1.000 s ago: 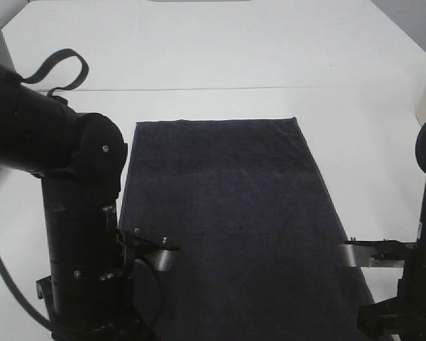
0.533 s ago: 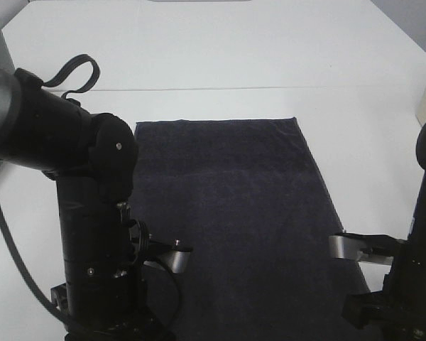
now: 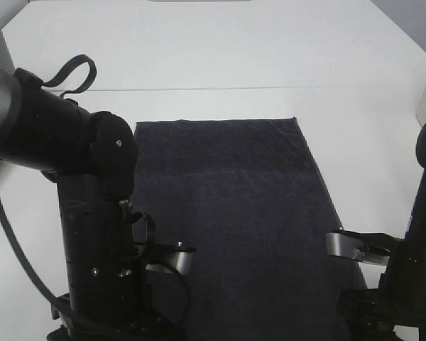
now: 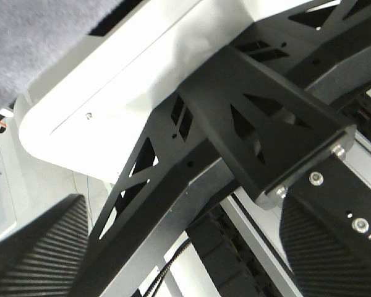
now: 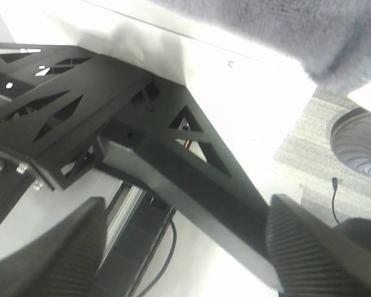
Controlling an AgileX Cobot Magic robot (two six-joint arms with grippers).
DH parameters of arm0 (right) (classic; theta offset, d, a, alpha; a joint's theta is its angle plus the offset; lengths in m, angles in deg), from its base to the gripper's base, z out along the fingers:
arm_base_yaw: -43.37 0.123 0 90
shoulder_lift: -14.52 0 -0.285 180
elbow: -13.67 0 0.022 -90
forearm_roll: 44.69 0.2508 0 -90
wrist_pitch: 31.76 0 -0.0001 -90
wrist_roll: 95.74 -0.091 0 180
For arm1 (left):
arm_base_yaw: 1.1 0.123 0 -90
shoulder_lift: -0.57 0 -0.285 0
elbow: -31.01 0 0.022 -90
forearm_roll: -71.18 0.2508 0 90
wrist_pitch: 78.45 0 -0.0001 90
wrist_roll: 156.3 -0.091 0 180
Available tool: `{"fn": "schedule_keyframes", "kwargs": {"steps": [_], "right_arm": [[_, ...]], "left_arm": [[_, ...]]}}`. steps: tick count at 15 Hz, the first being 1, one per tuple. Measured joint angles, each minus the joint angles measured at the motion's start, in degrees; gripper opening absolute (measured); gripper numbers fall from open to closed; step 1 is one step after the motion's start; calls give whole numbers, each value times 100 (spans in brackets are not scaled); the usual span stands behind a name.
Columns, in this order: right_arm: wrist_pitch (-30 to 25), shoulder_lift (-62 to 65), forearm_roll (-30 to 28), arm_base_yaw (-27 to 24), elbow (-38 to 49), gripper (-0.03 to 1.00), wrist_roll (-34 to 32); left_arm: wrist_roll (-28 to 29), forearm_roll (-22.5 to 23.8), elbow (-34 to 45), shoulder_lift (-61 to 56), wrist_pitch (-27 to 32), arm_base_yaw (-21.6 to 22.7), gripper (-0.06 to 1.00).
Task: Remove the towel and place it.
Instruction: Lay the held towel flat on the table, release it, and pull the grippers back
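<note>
The towel (image 3: 234, 227) is a plain terry cloth, very dark navy and almost black, fuzzy, rectangular and much longer than wide. It is spread flat and smooth, with no folds. It runs lengthwise away from both pincers and lies between them: the left gripper (image 4: 179, 260) is by its near left corner and the right gripper (image 5: 185, 253) by its near right corner. Its far hemmed edge lies straight, well apart from either pincer. The near end runs out of the high view. Each wrist view shows a blurred, grey, fuzzy patch of it beyond the spread fingers, not between them and touching neither
</note>
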Motion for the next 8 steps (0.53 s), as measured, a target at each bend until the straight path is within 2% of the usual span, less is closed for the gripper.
{"fn": "schedule_keyframes", "kwargs": {"steps": [2,5,8], "right_arm": [[-195,92,-6,0,-166,73,6],[-103,516,-143,0,-659,74,-34],[166,837,-785,-29,-1507,74,-458]], "left_arm": [[-29,-17,-57,0,34,0,81],[-160,-6,-476,-332,46,0,81],[-155,498,-1324,-447,63,40,81]]}}
